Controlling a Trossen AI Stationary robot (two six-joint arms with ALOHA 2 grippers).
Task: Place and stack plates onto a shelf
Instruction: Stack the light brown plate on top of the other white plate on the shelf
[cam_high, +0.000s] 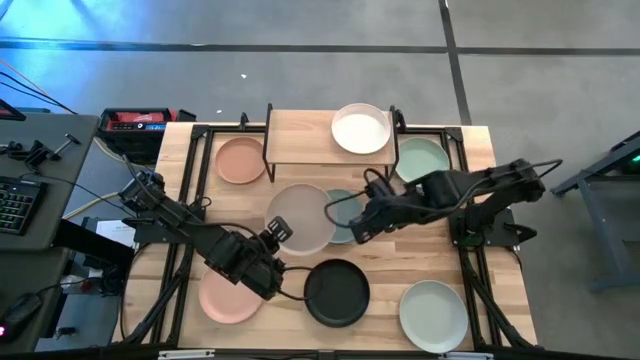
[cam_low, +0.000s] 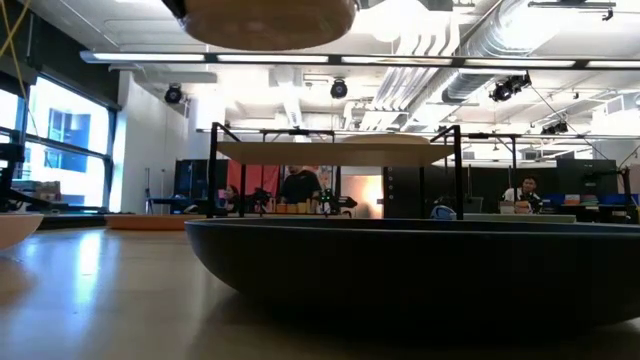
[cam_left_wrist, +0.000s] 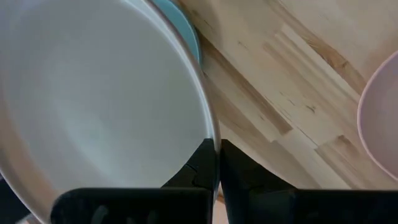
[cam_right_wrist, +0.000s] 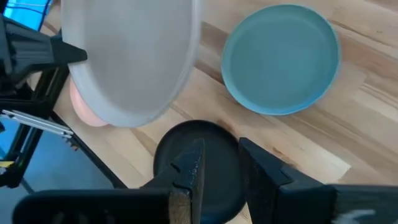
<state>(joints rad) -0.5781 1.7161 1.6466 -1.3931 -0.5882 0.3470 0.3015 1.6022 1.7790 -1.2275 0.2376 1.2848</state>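
Observation:
A grey plate (cam_high: 300, 218) hangs above the middle of the table, with my left gripper (cam_high: 278, 236) shut on it; the low view shows its underside (cam_low: 270, 20) high up. Partly under it, a grey-blue plate (cam_high: 345, 215) lies on the table. My right gripper (cam_high: 358, 226) hovers to the right of the grey plate, open with nothing between its fingers (cam_right_wrist: 189, 171), above the black plate (cam_right_wrist: 199, 155). The shelf (cam_high: 300, 135) stands at the far edge, its legs on the table. A white plate (cam_high: 360, 128) rests on its top. My left gripper pinches the grey plate's rim (cam_left_wrist: 213, 140) between its two fingers, one finger (cam_left_wrist: 202, 165) on the plate's inner side and one on its outer side. The fingers come slanting down from the table's near left. The plate is lifted clear of the table.
Peach plates lie at the far left (cam_high: 240, 160) and near left (cam_high: 228, 296). Pale green plates lie at the far right (cam_high: 422, 160) and near right (cam_high: 433, 315). The black plate (cam_high: 337, 292) sits near the front edge and fills the low view (cam_low: 420, 270).

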